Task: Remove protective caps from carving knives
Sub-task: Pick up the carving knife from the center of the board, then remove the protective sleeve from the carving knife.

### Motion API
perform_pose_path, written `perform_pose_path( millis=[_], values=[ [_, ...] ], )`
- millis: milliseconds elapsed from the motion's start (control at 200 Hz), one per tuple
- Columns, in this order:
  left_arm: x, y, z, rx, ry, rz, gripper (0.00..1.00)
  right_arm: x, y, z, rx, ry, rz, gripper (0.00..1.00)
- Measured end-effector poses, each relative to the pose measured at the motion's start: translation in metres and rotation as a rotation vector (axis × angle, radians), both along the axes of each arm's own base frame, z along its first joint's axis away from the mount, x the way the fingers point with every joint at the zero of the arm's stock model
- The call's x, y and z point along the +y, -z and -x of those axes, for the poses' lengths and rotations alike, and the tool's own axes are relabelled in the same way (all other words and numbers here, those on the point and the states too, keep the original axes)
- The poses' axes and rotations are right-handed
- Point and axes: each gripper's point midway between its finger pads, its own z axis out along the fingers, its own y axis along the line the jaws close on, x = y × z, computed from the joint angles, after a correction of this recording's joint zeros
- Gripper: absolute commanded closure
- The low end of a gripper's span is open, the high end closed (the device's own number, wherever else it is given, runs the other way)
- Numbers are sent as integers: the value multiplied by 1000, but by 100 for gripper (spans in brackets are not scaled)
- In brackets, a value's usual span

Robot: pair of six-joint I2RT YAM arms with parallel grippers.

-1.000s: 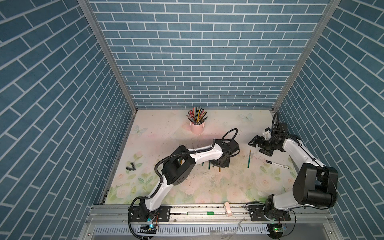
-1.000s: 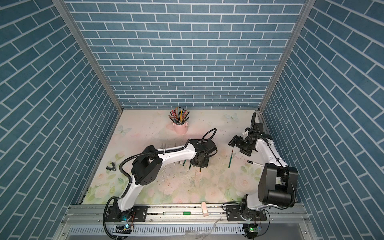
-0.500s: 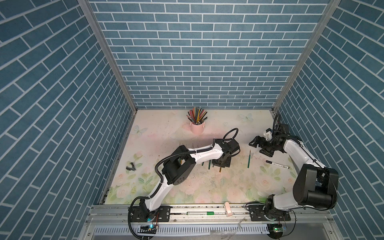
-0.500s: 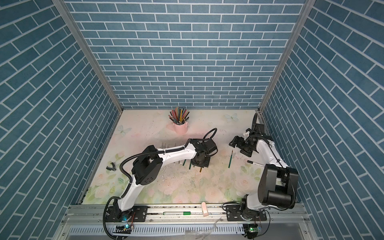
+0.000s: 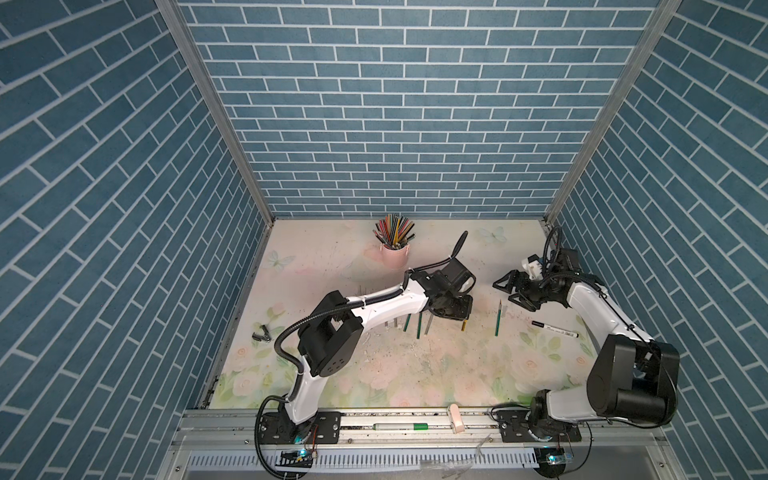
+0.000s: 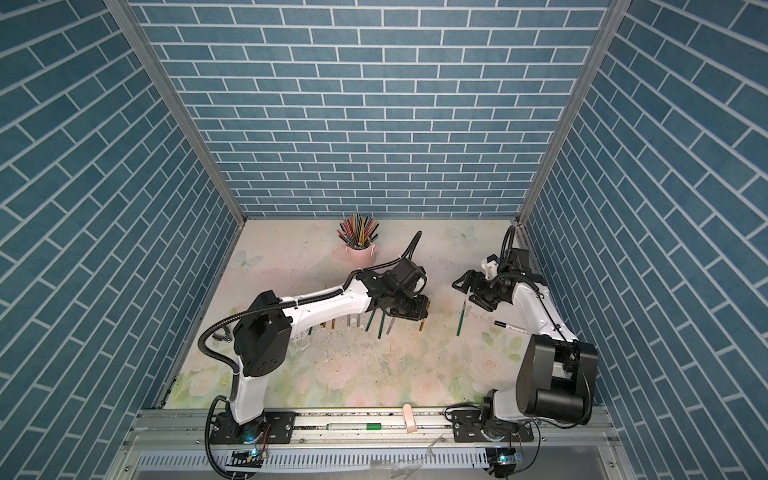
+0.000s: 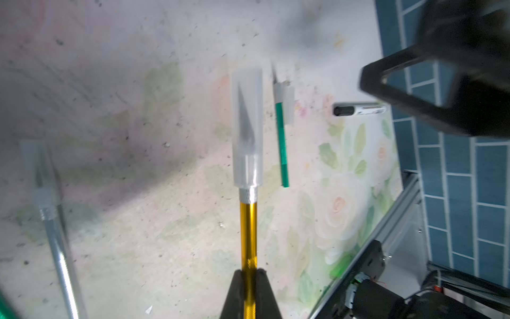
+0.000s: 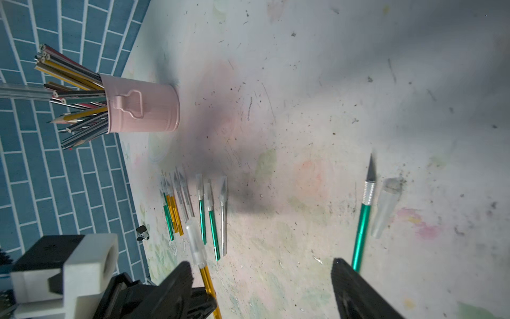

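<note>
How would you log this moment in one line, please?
left gripper: shut on gold knife | cap: on | right gripper: open, empty

At centre frame in both top views the left arm (image 5: 386, 305) hides the upper ends of the carving knives (image 5: 419, 330). In the left wrist view a silver-grey knife (image 7: 55, 234) is blurred.

– Where is your left arm (image 5: 386, 305)?
– Stretched forward and inward from its base, elbow raised, wrist bent down over the middle of the surface (image 5: 415, 374). My left claw (image 5: 451, 309) sits low there, fingers (image 7: 234, 290) pressed together on the handle of the gold carving knife (image 7: 248, 234), one on each side.
– And your right arm (image 5: 590, 303)?
– Folded up from its base, forearm reaching back and inward. My right claw (image 8: 258, 265) hangs above the surface, fingers spread wide with nothing between them, aimed toward the left claw and well apart from it
</note>
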Motion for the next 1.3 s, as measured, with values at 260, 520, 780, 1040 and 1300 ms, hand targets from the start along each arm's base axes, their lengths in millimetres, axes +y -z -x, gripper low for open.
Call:
perform_pose_path(
  millis=[260, 520, 780, 1040, 1300],
  values=[
    [-9, -5, 2, 11, 32, 64, 100, 33, -12, 2, -41, -68, -40, 32],
    [-11, -6, 3, 17, 41, 76, 100, 55, -16, 3, -52, -101, -48, 53],
    [-12, -4, 3, 22, 44, 78, 100, 61, -5, 1, -17, -93, -29, 69],
    [-12, -5, 3, 24, 45, 79, 100, 60, 3, -1, 3, -73, -12, 83],
    [-11, 1, 2, 29, 44, 69, 100, 61, 9, -5, 22, -64, -17, 100]
  ],
)
